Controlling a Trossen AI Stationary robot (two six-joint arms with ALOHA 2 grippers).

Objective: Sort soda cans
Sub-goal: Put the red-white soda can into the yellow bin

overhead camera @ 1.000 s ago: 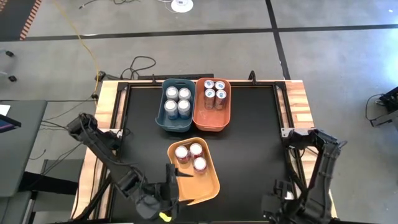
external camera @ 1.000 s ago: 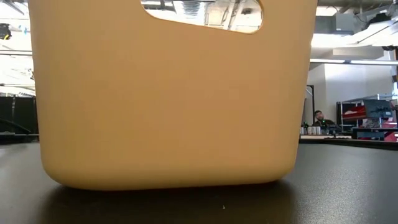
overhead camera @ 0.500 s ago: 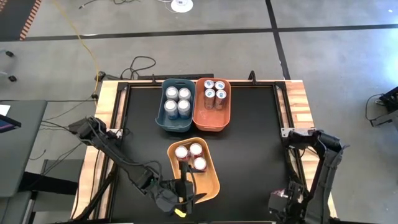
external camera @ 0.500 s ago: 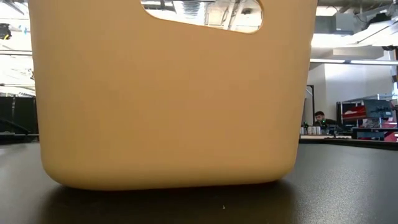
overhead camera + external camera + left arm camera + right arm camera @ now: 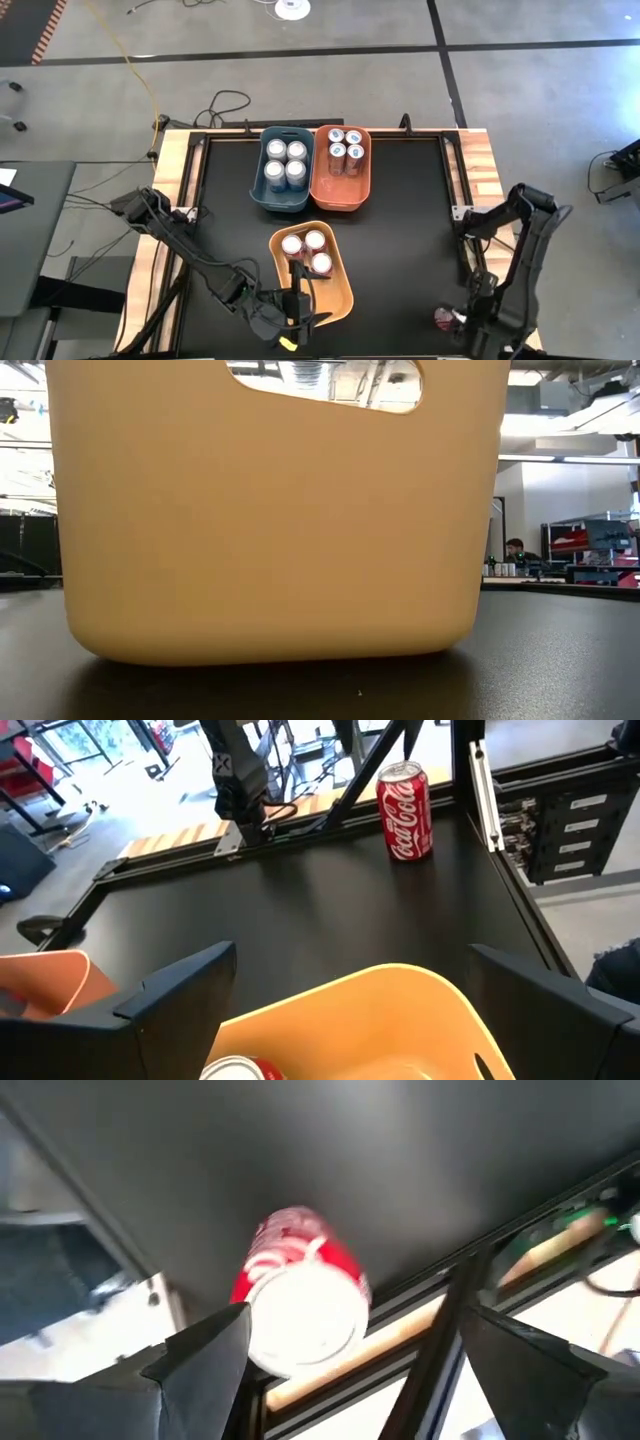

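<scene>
Three red cans stand in the yellow bin. Blue cans fill the blue bin, and white cans stand in the orange bin. One more red can stands upright on the table by its near right corner; it also shows in the left wrist view. My right gripper is open just right of that can, and a gap shows between them. My left gripper hangs open over the yellow bin's near end.
The three bins sit in the table's middle and far part. The yellow bin's wall fills the low view. Bare black table top lies between the bins and the right arm. The raised table frame runs close behind the lone can.
My left gripper swung toward the table's right, from beside the yellow bin to over its near end, then held still. My right arm drew back toward the right edge and rose, and the lone red can now shows standing on the table where the gripper had covered it.
</scene>
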